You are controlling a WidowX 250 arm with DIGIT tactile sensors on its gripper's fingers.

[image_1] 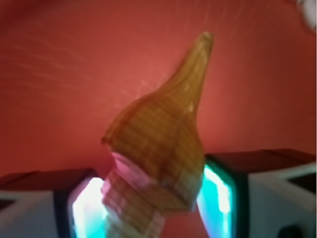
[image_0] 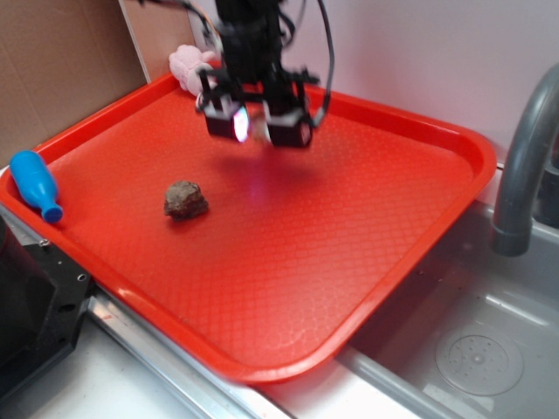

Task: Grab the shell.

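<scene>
**Shell in the pincer's grip above the tray**

Exterior view: the pincer [image_0: 254, 124] is hanging over the upper middle of the red tray [image_0: 419, 218], the dark lump [image_0: 185, 200] lying apart at centre left.

Wrist view: the shell [image_1: 161, 148] is sitting clamped between both fingers [image_1: 225, 191], tip pointing up-frame. Holding pressure steady is looking wise; the knobbly surface could twist loose.
</scene>
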